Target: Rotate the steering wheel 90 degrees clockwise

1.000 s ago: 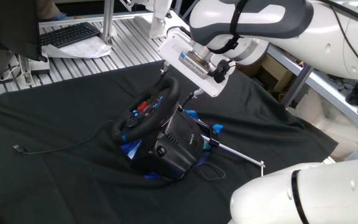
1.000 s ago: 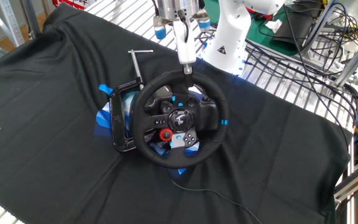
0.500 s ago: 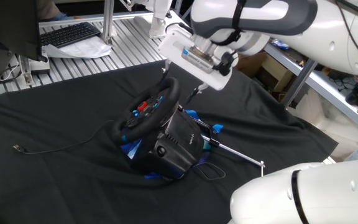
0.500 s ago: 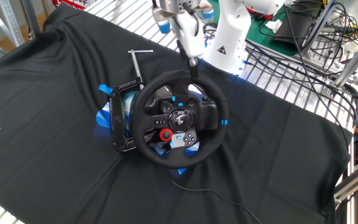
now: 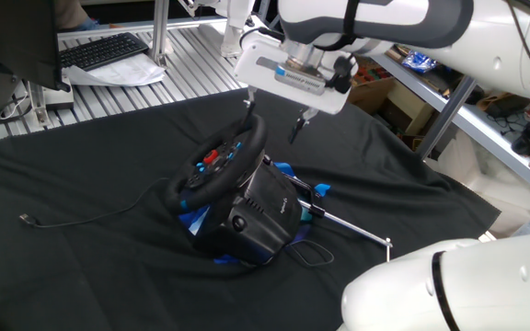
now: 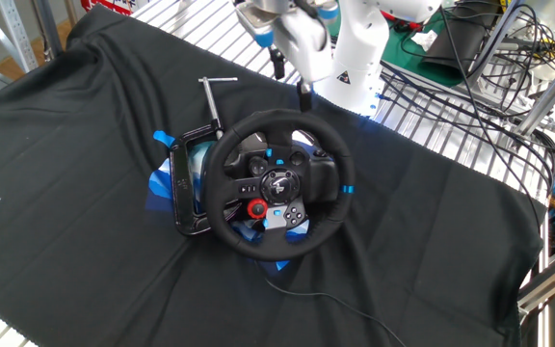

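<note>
Fixed view: gripper (image 5: 272,118) above steering wheel (image 5: 217,165)

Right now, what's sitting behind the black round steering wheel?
A boxy black base housing is mounted behind the black round steering wheel, with blue pieces beneath. Where the housing meets the black cloth is hidden.

Steering wheel (image 5: 217,164) face at an angle, hub buttons visible; gripper (image 6: 291,82) motion-blurred.

Claw (image 6: 292,81) above steering wheel (image 6: 277,183) top rim, apart; wheel on cloth (image 6: 85,173).
</note>
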`<state>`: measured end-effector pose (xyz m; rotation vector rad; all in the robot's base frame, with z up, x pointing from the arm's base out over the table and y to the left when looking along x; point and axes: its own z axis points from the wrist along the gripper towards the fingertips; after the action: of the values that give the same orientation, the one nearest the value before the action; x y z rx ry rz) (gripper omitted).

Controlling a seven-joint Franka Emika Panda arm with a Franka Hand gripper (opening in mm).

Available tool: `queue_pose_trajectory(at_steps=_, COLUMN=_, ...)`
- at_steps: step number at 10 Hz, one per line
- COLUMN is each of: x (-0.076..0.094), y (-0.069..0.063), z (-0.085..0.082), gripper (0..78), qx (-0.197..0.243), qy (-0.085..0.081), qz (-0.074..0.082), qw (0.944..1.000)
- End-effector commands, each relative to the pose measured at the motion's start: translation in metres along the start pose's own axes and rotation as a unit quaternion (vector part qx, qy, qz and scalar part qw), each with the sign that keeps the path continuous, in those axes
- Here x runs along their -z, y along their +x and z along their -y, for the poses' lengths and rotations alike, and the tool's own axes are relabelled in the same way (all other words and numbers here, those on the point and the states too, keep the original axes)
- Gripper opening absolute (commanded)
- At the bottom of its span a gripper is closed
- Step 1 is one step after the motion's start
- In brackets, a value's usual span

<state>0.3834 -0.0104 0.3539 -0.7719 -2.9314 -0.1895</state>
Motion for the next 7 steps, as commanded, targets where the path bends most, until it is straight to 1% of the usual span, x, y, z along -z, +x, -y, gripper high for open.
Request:
queue_pose_trajectory(at_steps=1, x=0.01, y=-0.006, z=0.005, gripper=77.4, qx=0.117, qy=0.07, qz=0.034, qw=0.9901)
queue_pose_trajectory(at_steps=2, x=0.011, y=-0.01, z=0.007, gripper=77.4, qx=0.127, qy=0.069, qz=0.033, qw=0.989)
queue_pose_trajectory(at_steps=3, x=0.014, y=-0.02, z=0.013, gripper=77.4, qx=0.15, qy=0.066, qz=0.031, qw=0.986)
queue_pose_trajectory(at_steps=4, x=0.014, y=-0.022, z=0.014, gripper=77.4, qx=0.153, qy=0.065, qz=0.031, qw=0.9856)
queue_pose_trajectory(at_steps=5, x=0.016, y=-0.035, z=0.021, gripper=77.4, qx=0.182, qy=0.064, qz=0.037, qw=0.9804)
queue_pose_trajectory(at_steps=7, x=0.017, y=-0.044, z=0.025, gripper=77.4, qx=0.206, qy=0.065, qz=0.047, qw=0.9752)
